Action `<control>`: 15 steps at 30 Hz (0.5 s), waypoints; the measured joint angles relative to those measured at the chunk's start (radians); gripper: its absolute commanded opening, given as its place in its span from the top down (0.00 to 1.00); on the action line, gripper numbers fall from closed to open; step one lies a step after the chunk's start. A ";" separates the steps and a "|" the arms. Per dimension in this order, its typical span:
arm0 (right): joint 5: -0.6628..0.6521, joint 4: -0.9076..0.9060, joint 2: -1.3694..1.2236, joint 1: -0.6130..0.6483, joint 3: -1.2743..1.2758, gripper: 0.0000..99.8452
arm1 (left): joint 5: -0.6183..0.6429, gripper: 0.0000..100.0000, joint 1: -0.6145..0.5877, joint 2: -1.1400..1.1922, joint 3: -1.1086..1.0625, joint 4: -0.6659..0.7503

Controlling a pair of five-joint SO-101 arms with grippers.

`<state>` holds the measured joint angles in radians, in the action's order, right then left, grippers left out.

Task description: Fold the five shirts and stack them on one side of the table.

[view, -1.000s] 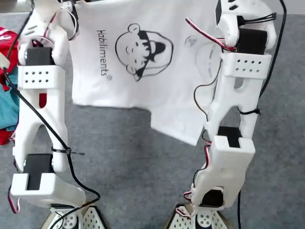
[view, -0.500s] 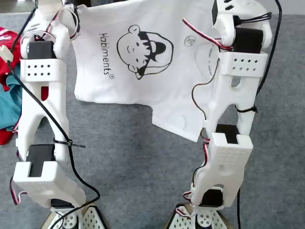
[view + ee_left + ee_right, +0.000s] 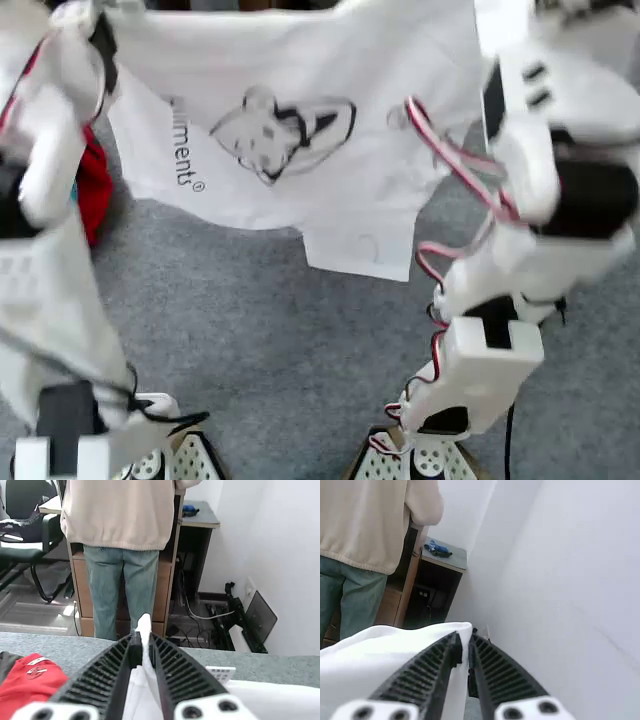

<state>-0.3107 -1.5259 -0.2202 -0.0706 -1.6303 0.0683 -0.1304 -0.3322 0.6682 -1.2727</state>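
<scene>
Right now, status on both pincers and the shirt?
Left pincer shut on white shirt. Right pincer shut on it too. Shirt spread between them over the grey table. Red shirt lies on the left side.

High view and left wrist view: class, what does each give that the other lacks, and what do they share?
High view adds: the face print on the white shirt, and the shirt's full spread over the grey table. Left wrist view adds: the left gripper shut on a pinch of shirt, and an office chair behind. Shared: shirt, table, a red cloth.
</scene>
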 measured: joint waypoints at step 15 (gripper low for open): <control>0.000 -0.083 0.580 0.000 0.114 0.99 | 0.000 0.97 -0.011 -0.551 0.025 -0.402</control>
<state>-0.3107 -1.6088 0.3598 -0.0706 -1.5167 0.0683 -0.1412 -0.8830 0.6928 -1.6747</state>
